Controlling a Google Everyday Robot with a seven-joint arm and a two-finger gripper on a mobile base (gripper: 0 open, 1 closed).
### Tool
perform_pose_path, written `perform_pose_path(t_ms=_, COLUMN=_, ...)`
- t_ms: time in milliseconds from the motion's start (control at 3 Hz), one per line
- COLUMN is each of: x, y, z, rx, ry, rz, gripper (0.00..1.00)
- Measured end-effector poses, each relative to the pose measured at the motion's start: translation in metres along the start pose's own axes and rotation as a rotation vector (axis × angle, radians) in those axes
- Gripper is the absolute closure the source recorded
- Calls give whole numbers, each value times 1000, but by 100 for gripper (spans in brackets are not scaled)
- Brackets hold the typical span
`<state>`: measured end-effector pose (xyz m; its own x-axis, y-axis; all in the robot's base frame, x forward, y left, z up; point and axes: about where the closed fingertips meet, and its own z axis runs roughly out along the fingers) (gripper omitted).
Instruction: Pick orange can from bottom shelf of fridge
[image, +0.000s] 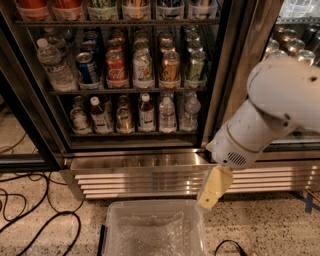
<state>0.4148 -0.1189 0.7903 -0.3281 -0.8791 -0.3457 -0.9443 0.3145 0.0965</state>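
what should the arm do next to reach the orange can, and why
Probably lift the pincer and swing it left toward the orange can: the pincer hangs low before the fridge, below and right of the bottom shelf, well apart from the can.

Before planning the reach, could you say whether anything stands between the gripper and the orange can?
Nothing visible blocks the orange can, front-row on the middle shelf; cans flank it. The gripper hangs lower right, before the grille. Whether the fridge is open, I cannot tell.
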Motion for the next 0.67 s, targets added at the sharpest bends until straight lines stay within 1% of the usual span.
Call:
perform_pose_path(t_ms=333, x=-12, y=1, z=61, rx=-31, ry=-39, rz=41, gripper=0)
perform_pose_path(t_ms=667, x=-26, y=6, z=109, rx=-123, ry=-52, rz=56, gripper=0)
